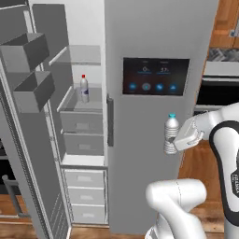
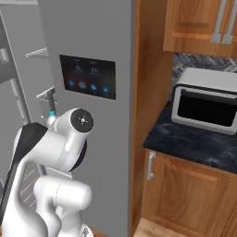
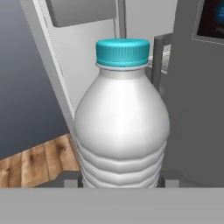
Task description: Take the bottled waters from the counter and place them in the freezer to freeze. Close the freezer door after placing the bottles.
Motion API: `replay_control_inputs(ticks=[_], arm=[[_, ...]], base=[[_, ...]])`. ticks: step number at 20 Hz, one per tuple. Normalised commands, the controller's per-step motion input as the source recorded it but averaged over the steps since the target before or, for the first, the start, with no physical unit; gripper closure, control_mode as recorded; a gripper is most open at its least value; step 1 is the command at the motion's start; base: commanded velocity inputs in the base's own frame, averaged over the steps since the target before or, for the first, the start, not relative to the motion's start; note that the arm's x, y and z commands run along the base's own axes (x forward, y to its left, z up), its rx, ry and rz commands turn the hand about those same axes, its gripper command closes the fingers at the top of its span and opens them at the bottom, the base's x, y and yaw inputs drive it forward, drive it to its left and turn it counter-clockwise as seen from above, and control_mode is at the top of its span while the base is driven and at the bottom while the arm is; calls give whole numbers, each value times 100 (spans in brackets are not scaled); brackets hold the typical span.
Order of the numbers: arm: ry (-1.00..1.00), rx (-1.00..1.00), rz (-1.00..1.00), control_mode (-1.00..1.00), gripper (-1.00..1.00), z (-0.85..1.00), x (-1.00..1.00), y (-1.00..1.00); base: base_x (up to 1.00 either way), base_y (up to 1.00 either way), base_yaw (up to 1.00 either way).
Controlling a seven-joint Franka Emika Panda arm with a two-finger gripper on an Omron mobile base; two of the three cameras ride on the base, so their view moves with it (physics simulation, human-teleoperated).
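Jaws clenched on teal-capped bottle [image 1: 171, 134], carried upright in front of display door [image 1: 156, 76], presumably to clear it en route to open freezer [image 1: 86, 116]. Red-capped bottle [image 1: 84, 88] already standing on freezer shelf [image 1: 95, 103]. Freezer door [image 1: 18, 140] open, apparently wide.

End effector [image 1: 173, 145] gripping teal-capped bottle [image 1: 171, 132] before display door [image 1: 156, 76], red-capped bottle [image 1: 84, 88] on freezer [image 1: 79, 56] shelf

One bottle [image 1: 84, 88] stands in the freezer [image 1: 86, 56]; another bottle [image 1: 171, 134] seemingly before the display door [image 1: 156, 77]
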Motion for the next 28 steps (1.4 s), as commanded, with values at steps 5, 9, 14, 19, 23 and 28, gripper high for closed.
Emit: replay_control_inputs(ticks=[5,9,14,19,23,28], arm=[[0,0,0,100,100,0,0,0],[0,0,0,100,100,0,0,0],[0,0,0,100,100,0,0,0],[0,0,0,100,100,0,0,0],[0,0,0,100,100,0,0,0],[0,0,0,100,100,0,0,0]], base=[[16,57,-8],[21,54,-12],[21,56,-13],[25,33,-13],[44,44,-13],[41,39,-11]])
